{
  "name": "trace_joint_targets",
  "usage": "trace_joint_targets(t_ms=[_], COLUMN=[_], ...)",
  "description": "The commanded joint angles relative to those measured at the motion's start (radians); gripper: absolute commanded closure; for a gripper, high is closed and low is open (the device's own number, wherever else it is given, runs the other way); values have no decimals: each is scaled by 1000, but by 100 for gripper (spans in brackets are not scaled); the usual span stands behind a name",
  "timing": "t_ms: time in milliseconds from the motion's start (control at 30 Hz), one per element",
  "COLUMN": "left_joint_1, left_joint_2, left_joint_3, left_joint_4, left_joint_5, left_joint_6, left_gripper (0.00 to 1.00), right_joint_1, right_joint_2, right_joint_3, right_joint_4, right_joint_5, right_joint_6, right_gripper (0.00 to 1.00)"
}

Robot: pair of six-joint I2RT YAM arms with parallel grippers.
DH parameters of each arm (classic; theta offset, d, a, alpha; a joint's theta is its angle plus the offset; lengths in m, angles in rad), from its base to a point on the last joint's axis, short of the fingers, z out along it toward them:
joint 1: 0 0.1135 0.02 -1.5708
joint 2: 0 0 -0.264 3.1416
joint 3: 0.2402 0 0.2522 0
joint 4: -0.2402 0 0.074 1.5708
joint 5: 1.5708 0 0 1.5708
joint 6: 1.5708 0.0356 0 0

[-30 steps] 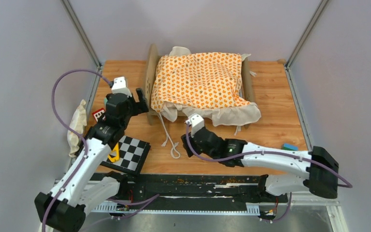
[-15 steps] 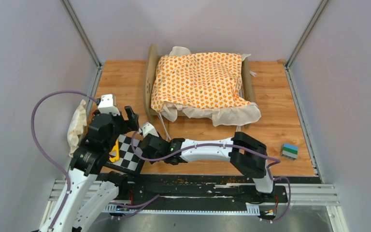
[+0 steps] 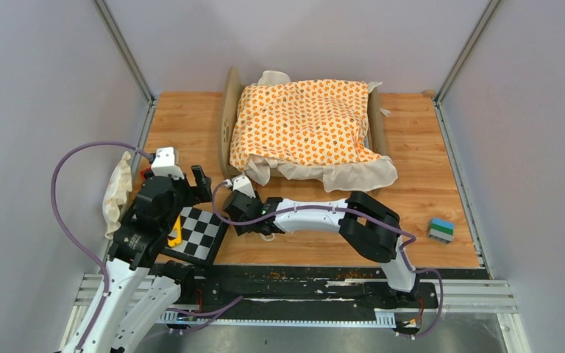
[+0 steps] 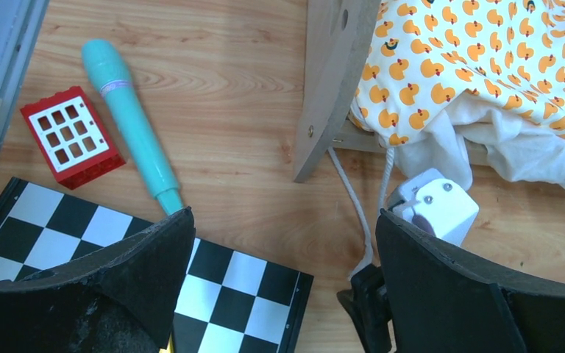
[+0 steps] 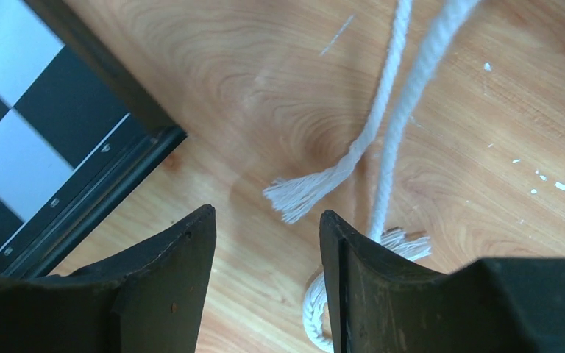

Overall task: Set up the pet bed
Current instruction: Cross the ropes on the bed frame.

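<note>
The pet bed (image 3: 228, 125) stands at the back centre, its light-wood end board (image 4: 335, 81) facing my left arm. An orange duck-print cushion (image 3: 301, 121) with cream edging lies rumpled over it and hangs off the front. Its white tie cords (image 5: 301, 195) trail onto the table. My right gripper (image 5: 266, 213) hovers open over the wood with the frayed cord end just ahead of its fingertips and nothing between them. In the top view the right gripper (image 3: 249, 220) is beside the checkerboard. My left gripper (image 4: 283, 217) is wide open and empty above the board's corner.
A black-and-white checkerboard (image 3: 199, 232) lies at the near left with a yellow piece (image 3: 174, 234) on it. A teal marker (image 4: 129, 125) and a red grid block (image 4: 71, 136) lie left of the bed. A white cloth (image 3: 116, 195) sits at the left edge, a blue-green block (image 3: 441, 229) at the near right.
My right arm has swept left from the table's centre to the cord ends beside the checkerboard. The left arm has drawn back toward the near left. The bed and cushion have not moved.
</note>
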State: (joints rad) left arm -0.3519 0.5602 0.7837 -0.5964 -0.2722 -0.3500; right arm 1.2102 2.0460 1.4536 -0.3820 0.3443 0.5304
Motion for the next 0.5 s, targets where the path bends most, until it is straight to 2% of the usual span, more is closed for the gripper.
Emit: trace_joint_targets(t_ms=[0, 233, 467], left_joint_1=[5, 5, 5], left_joint_2=[-3, -3, -53], left_joint_3=[-5, -9, -7], left_joint_4=[7, 14, 1], left_joint_5=[-5, -4, -83], left_joint_6=[28, 26, 15], left_gripper=[1, 0, 0], right_joint_1=[-22, -42, -58], right_joint_2=[15, 16, 104], right_joint_3=[10, -1, 98], right_joint_4=[9, -3, -90], right_joint_5=[24, 51, 100], right_joint_6=[88, 151, 143], right_gripper=[45, 38, 41])
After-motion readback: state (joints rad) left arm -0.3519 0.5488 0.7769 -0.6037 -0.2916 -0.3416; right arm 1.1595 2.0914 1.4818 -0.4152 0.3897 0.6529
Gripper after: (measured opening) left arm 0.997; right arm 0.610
